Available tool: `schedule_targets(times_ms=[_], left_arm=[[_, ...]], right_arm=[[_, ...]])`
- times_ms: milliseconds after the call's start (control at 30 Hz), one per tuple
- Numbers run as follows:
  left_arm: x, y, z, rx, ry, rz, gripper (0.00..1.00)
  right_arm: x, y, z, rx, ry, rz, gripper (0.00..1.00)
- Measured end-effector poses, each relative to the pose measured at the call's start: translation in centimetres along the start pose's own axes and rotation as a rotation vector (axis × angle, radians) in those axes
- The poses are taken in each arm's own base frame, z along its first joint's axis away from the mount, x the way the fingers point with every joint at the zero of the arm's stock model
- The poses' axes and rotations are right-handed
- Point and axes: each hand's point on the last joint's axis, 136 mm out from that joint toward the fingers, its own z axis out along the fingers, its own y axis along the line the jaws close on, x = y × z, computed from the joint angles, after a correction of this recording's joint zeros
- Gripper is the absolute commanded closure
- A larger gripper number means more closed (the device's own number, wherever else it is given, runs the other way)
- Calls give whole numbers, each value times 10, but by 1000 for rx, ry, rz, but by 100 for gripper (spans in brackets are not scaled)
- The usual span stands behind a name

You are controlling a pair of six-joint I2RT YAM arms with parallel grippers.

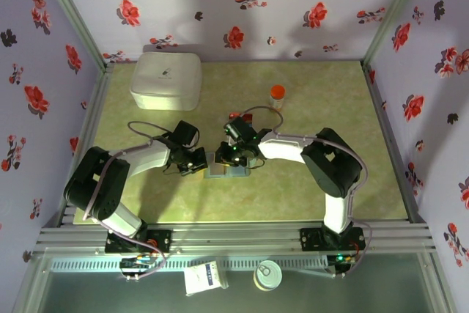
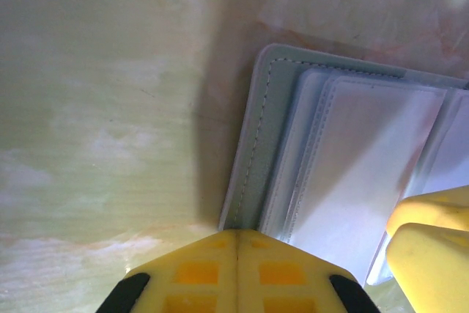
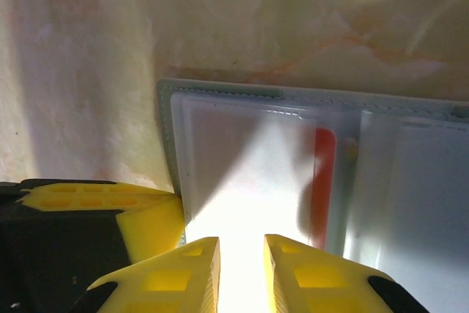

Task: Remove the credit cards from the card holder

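Note:
The grey-blue card holder (image 1: 220, 172) lies open on the table between both arms. In the left wrist view its stitched edge (image 2: 265, 137) and frosted sleeves run up to my left gripper (image 2: 238, 232), whose fingers are pressed together at that edge. My right gripper (image 3: 242, 248) hovers low over the holder's clear sleeve (image 3: 234, 159), fingers slightly apart with nothing between them. A strip of the red credit card (image 3: 323, 181) shows inside a pocket, right of the fingers. The blue card is hidden. From above, the left gripper (image 1: 199, 163) and right gripper (image 1: 236, 157) meet over the holder.
A large white box (image 1: 165, 78) sits at the back left. A small orange-lidded bottle (image 1: 277, 95) stands behind the right arm. Flowered walls enclose three sides. The right gripper's yellow fingers (image 2: 432, 247) crowd the left wrist view's lower right corner.

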Motion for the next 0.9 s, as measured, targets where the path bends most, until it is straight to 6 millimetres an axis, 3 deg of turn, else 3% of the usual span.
schedule_targets(times_ms=[900], left_arm=[[-1, 0, 1, -21, 21, 15, 99]], right_arm=[[0, -20, -4, 71, -18, 7, 78]])
